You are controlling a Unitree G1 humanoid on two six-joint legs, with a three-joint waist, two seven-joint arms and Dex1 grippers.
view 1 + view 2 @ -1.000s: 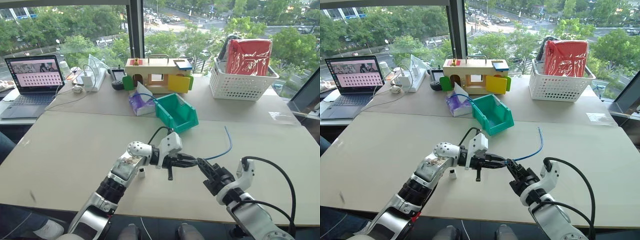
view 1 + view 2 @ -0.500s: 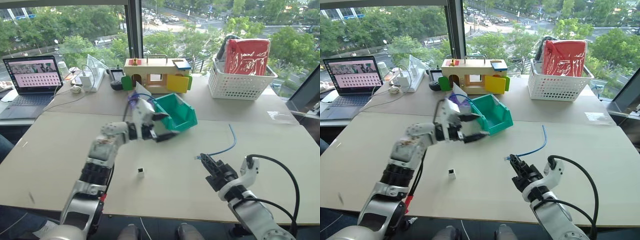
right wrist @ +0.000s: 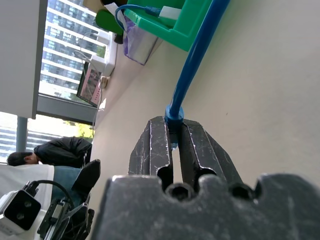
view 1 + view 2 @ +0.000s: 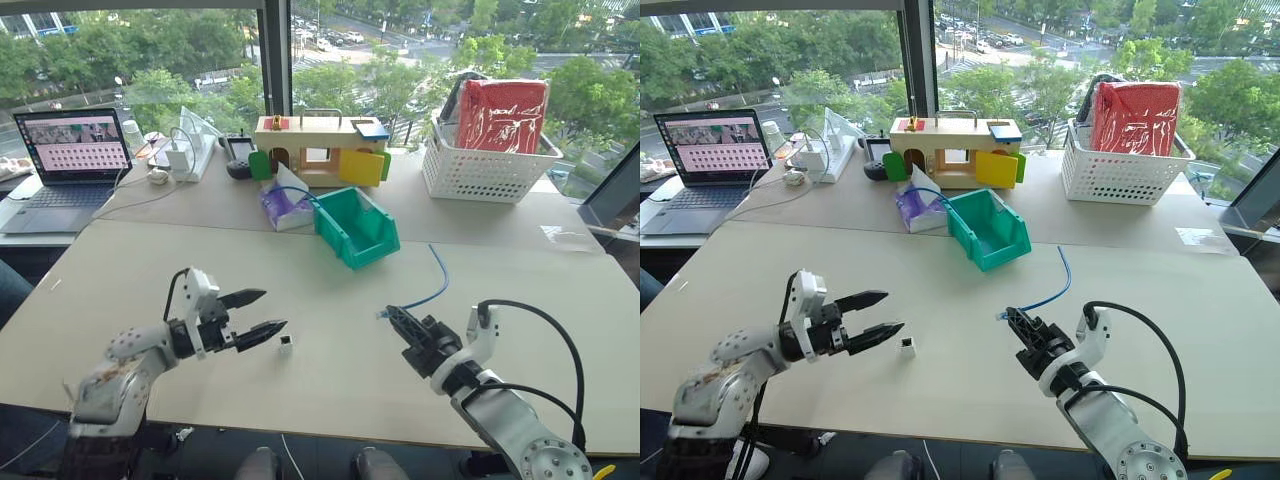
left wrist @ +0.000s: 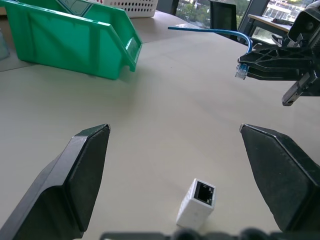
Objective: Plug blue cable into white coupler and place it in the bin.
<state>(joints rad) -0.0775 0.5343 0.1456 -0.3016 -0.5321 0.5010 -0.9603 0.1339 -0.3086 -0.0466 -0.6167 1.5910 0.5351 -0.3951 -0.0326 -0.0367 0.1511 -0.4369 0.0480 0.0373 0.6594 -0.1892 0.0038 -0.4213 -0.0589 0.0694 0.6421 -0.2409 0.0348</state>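
While the right gripper is pinching the blue cable just behind its plug, the cord is trailing off toward one o'clock over the worktop. At nine o'clock from that plug, the white coupler is standing alone beside the left gripper, whose fingers are gaping wide and empty. At twelve o'clock, the bin is sitting well apart.
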